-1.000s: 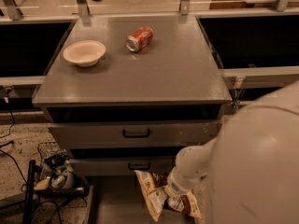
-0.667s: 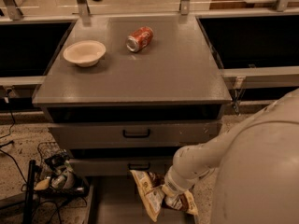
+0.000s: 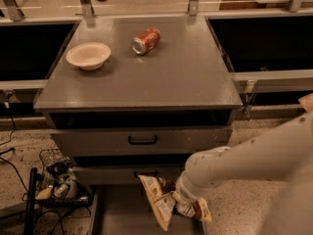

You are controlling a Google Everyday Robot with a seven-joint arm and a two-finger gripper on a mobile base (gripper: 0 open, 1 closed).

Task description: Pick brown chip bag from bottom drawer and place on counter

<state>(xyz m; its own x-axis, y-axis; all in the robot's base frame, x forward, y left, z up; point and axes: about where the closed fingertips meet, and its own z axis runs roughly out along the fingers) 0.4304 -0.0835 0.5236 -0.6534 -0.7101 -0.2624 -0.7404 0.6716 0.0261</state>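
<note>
The brown chip bag (image 3: 159,199), brown and cream with a white panel, hangs tilted and crumpled over the open bottom drawer (image 3: 122,212). My gripper (image 3: 183,202) is at the end of the white arm reaching in from the right. It is pressed into the bag's right side and shut on it, with its tips hidden by the bag. The counter (image 3: 171,77) is the grey top of the cabinet above.
A red soda can (image 3: 146,41) lies on its side and a cream bowl (image 3: 88,56) stands on the counter's far left part. Two upper drawers with black handles (image 3: 143,140) are above the bag. Cables and clutter (image 3: 58,182) lie on the floor at left.
The arm has raised the gripper a little, and the bag has stayed in nearly the same place.
</note>
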